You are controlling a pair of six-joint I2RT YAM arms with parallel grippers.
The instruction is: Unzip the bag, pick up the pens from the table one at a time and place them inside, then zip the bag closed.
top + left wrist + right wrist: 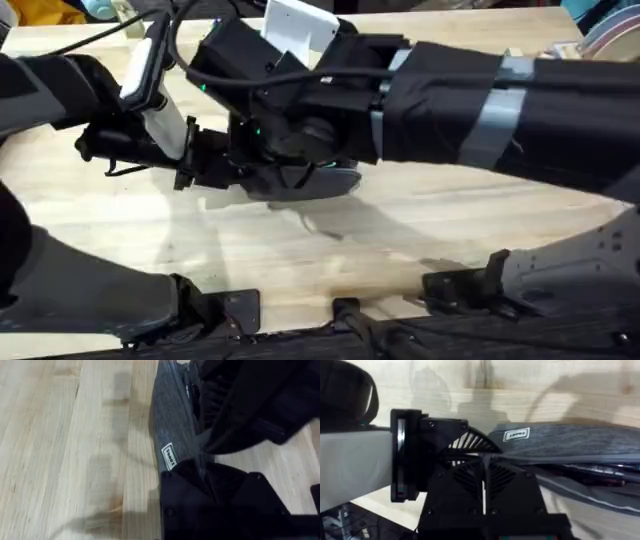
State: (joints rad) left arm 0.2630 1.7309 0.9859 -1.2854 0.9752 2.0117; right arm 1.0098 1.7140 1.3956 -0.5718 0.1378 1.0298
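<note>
Your soft grey fabric pouch (570,440) flexes easily, so with both grippers shut here, pinch its end and zipper tab.

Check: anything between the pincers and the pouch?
Nothing visible. Both pincers, left and right, are already at the grey pouch, meeting at its label end; bare table beside it. Both are shut on it.
</note>
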